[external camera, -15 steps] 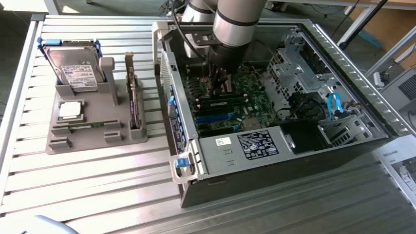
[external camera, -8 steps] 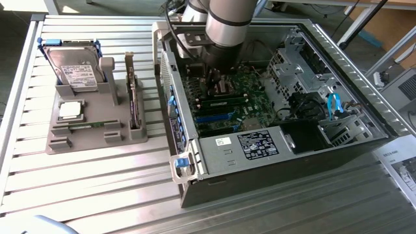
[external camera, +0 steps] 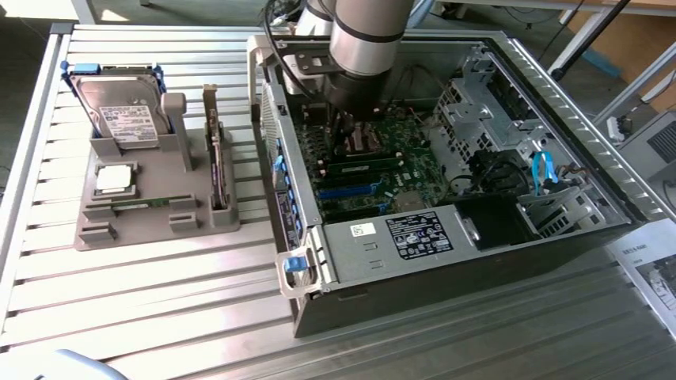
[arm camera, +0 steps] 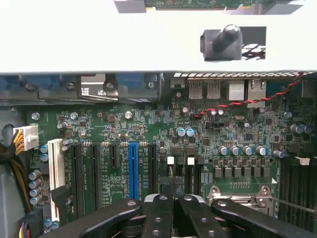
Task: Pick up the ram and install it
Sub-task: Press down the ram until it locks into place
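Well along, by the look of it: end effector (arm camera: 173, 201) inside the open computer case (external camera: 549, 87), over the motherboard (arm camera: 148, 129), fully shut with nothing visibly held. Ram (external camera: 365, 168) apparently seated in a slot just beside. Seating unconfirmed.

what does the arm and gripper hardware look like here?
Arm: silver-grey cylinder with a black band, dark wrist housing below it, black cables running alongside. Gripper: matte black linkage fingers with round pivot pins.
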### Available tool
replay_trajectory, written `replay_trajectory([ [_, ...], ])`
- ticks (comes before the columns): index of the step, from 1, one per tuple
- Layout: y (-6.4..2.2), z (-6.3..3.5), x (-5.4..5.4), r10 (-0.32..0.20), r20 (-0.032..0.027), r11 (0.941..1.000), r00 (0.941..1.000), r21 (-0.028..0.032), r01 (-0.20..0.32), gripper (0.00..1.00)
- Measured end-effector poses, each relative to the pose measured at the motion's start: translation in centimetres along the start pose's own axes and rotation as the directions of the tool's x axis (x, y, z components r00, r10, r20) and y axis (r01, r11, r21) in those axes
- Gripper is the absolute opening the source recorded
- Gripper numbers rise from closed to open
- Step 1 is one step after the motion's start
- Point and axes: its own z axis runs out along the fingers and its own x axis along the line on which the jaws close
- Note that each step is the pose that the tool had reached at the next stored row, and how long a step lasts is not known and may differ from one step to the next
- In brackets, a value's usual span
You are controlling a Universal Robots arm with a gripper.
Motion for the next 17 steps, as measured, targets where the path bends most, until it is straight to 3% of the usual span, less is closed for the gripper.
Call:
replay_trajectory([
  [17,0.02,0.74,0.0,0.0,0.0003,1.0,1.0,0.0005,0.0,0.1],
])
